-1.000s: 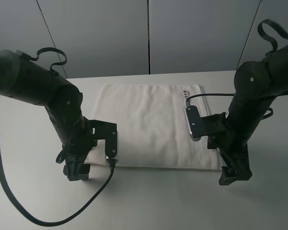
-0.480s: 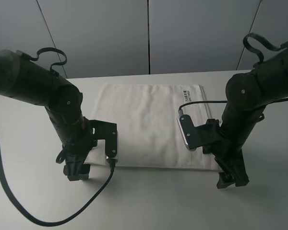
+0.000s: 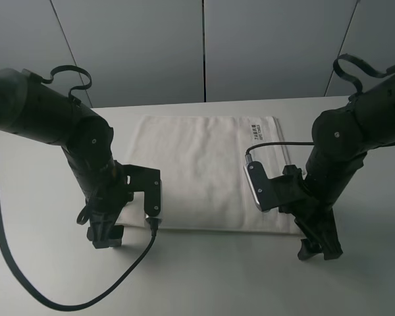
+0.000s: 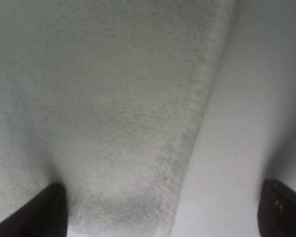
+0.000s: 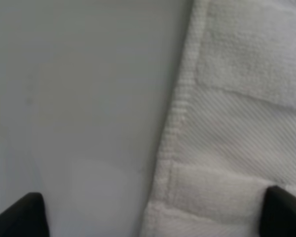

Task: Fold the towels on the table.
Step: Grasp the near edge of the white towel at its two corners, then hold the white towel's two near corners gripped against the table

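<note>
White towel (image 3: 204, 164) flat on table (image 3: 210, 283), no fold apparent yet; left gripper (image 3: 106, 237) and right gripper (image 3: 320, 250) at its near corners, jaws apart, nothing gripped; whole fold left

The white terry-cloth towel (image 3: 204, 164) lies on the big white desk (image 3: 217, 280). The left pincer (image 3: 105, 238) is at its front left corner, the right pincer (image 3: 319, 250) at its front right.

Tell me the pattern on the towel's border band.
The border band is white with fine diagonal ribs; clearest in right wrist view.
</note>
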Tool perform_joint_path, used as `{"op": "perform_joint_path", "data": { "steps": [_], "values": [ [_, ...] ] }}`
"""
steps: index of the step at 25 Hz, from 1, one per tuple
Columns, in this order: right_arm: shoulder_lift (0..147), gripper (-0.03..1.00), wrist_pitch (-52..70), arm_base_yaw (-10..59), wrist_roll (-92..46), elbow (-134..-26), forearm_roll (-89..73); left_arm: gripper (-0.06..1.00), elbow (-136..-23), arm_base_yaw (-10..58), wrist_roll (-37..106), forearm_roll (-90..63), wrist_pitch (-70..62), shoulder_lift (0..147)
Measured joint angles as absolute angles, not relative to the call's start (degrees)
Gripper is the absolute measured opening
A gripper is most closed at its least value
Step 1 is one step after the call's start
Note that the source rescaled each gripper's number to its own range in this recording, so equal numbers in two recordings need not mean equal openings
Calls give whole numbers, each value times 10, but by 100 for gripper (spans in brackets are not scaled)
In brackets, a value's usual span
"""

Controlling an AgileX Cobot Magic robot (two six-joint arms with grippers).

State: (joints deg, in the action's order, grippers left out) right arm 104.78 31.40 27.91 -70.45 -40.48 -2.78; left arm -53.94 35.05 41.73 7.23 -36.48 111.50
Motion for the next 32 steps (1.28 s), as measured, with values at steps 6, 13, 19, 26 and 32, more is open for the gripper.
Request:
{"op": "perform_joint_path", "data": {
  "steps": [6,13,19,26,32],
  "values": [
    [1050,32,292,279,-702,-405,-23,99,-539,350,417,69,-364,1115],
    [1050,0,291,279,-686,-405,-34,98,-539,350,417,67,-360,1115],
    [1050,0,293,279,-684,-405,-60,66,-540,350,406,66,-346,1115],
    [1050,0,297,279,-684,-405,-111,5,-540,350,389,75,-338,1115],
    [1050,0,299,279,-683,-405,-134,1,-540,350,294,144,-321,1115]
  ]
}}
